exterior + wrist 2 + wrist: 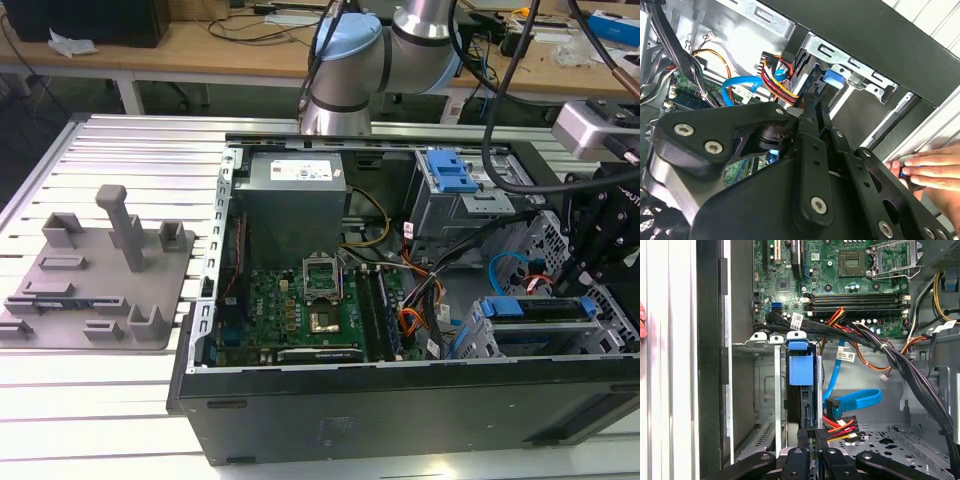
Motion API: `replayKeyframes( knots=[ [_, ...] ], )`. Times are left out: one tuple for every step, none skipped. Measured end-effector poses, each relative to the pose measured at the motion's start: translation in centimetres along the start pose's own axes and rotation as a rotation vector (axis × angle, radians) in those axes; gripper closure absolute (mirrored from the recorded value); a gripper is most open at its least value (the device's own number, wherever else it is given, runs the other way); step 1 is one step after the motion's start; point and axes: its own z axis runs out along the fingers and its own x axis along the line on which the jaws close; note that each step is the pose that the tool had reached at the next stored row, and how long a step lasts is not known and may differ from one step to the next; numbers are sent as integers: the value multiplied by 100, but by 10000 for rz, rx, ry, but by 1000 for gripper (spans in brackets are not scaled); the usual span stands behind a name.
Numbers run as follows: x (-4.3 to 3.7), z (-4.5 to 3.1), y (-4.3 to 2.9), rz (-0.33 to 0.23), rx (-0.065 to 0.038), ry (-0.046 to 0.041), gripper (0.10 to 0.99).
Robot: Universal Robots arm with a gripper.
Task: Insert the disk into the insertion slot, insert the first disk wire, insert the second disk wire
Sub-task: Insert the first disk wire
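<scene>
First wrist view: nipped between black gripper (pixel 813 436) jaws, black plastic wire plug (pixel 823 432), likely light, rigid; grip by housing, not leads.

I see the disk (pixel 801 371) framed in smooth, slightly glossy blue plastic, and the insertion slot (pixel 766 390) around it is dull grey sheet metal, perforated low down. The gripper (pixel 813 436) looks matt black, dotted with shiny metal screw heads (pixel 714 147). The table (pixel 90 420) is ribbed, satin-bright metal, the case (pixel 400 415) matt black, the fixture block (pixel 95 285) matt grey plastic.
</scene>
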Motion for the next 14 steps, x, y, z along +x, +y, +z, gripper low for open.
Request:
replayKeyframes(
  knots=[
    [0, 0, 0, 0, 0, 0, 922],
    [0, 0, 0, -2, 0, 0, 922],
    [0, 1, 0, 17, 0, 0, 922],
    [0, 2, 0, 60, -4, -1, 922],
    [0, 3, 0, 92, -6, -2, 922],
    [0, 4, 1, 116, -8, -2, 922],
    [0, 4, 0, 132, -9, -3, 922],
    [0, 4, 0, 132, -9, -3, 922],
    [0, 4, 0, 133, -9, -3, 922],
    [0, 4, 0, 133, -9, -3, 922],
    [0, 4, 0, 133, -9, -4, 922],
    [0, 4, 0, 134, -9, -4, 922],
    [0, 4, 0, 133, -9, -3, 922],
    [0, 5, 0, 133, -9, -3, 922]
  ],
)
